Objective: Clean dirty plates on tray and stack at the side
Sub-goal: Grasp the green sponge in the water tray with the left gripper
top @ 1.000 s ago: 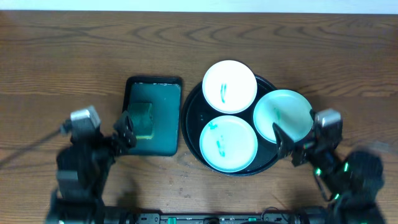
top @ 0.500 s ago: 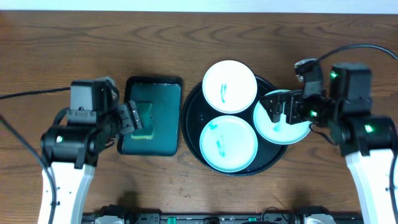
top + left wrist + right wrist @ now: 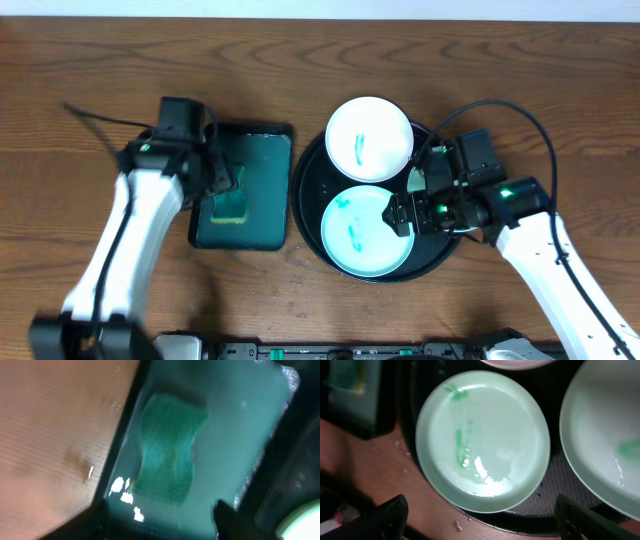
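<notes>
Risks first. The left gripper (image 3: pixel 160 507) hung open over the green sponge (image 3: pixel 167 450), holding nothing. If it closed off-centre it would likely pinch only one edge, or drag the fingertips on the wet floor of the dark-green rectangular tray (image 3: pixel 240 420). The right gripper (image 3: pixel 481 505) was also open and empty above the 6 o'clock plate (image 3: pixel 482 440). That plate lay flat with a low glossy rim, so a finger could probably skid over the rim. It could also shove the plate into the 3 o'clock plate (image 3: pixel 602 430), which sat just beside it.

All three plates sat on the round black tray (image 3: pixel 305 215), at 12 (image 3: pixel 369 139), 3 and 6 o'clock. They were white-aqua and shiny with glare, and each carried teal-green smears. The black tray sat at 3 o'clock of the green one, and nothing was stacked at the side yet.
</notes>
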`<state>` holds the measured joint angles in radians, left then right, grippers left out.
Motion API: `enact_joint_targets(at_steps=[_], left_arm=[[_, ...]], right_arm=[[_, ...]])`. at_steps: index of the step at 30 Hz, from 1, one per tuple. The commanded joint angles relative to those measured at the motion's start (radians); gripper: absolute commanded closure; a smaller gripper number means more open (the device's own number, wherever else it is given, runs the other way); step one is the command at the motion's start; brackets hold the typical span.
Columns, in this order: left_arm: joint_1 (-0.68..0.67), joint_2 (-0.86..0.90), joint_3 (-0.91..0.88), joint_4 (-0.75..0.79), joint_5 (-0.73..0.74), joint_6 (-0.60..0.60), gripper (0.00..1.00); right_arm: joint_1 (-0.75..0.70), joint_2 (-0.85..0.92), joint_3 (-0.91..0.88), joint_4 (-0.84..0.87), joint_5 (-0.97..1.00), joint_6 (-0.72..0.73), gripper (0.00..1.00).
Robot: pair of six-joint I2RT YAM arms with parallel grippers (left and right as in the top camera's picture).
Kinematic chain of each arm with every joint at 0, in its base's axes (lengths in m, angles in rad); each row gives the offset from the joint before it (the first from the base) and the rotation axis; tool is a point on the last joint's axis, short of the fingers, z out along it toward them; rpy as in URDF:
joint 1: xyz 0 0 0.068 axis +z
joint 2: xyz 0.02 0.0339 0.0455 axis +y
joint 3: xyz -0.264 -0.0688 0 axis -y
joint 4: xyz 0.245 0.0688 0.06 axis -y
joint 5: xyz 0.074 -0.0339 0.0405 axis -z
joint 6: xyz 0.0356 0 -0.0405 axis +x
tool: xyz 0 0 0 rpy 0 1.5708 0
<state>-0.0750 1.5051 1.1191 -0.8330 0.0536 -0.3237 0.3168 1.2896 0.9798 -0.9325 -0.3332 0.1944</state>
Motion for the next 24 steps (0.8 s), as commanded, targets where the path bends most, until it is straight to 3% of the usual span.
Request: enact_joint_targets(at_steps=[1,9,14,15,20,24], left_arm=[[-0.005,0.111,-0.011,0.064,-0.013,0.055,0.45],[-0.005,0.335,-0.011,0.076,-0.009,0.057,0.53],[-0.005,0.360,-0.010,0.072,0.035,0.058,0.90],[-0.005,0.350,-0.008,0.069,0.045,0.058,0.93],[-0.005,0.261,0.013,0.019,0.043,0.058,0.93],[-0.005,0.152,0.022,-0.023,0.043,0.058,0.92]], right_arm=[[0.007,-0.001,-0.018,0.021,0.052,0.064,0.10],[0.006,-0.001,-0.019,0.025,0.052,0.064,0.15],[0.007,0.005,-0.025,0.058,0.056,0.105,0.17],[0.007,0.008,-0.029,0.069,0.057,0.108,0.20],[0.007,0.050,-0.071,0.109,0.138,0.142,0.41],[0.015,0.096,-0.144,0.191,0.128,0.171,0.49]])
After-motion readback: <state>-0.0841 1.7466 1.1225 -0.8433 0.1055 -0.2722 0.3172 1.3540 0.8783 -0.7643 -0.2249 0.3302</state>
